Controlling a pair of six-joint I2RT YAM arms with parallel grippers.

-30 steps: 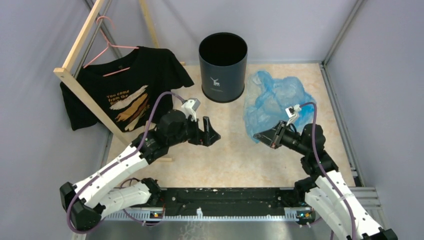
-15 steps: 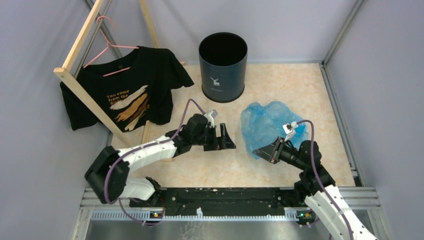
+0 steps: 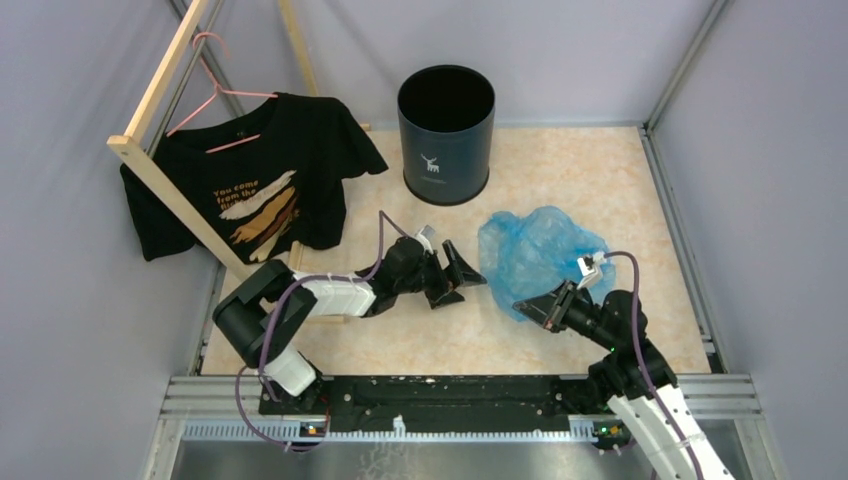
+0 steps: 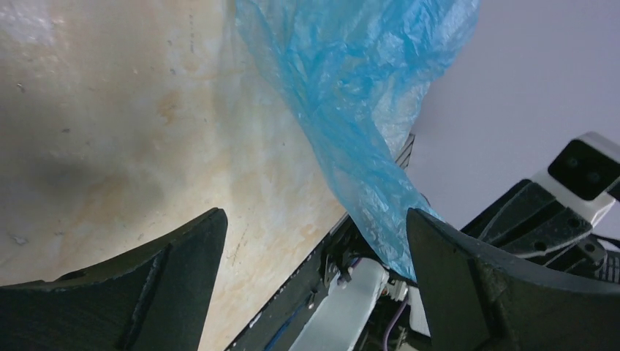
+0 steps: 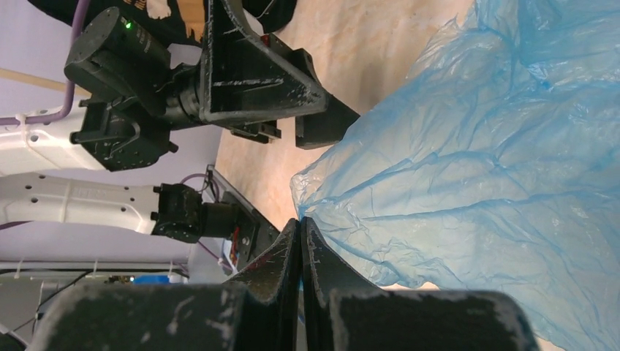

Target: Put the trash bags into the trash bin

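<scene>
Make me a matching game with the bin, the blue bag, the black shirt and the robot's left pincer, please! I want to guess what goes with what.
Things:
1. trash bin
2. trash bag
3. T-shirt
4. left pincer

States:
A. wide open, gripping nothing
B. hanging on a pink hanger
C. pinched at one edge by the shut right pincer
D. standing upright near the back wall

Pairs: 1-D, 2-C, 3-B, 4-A.
</scene>
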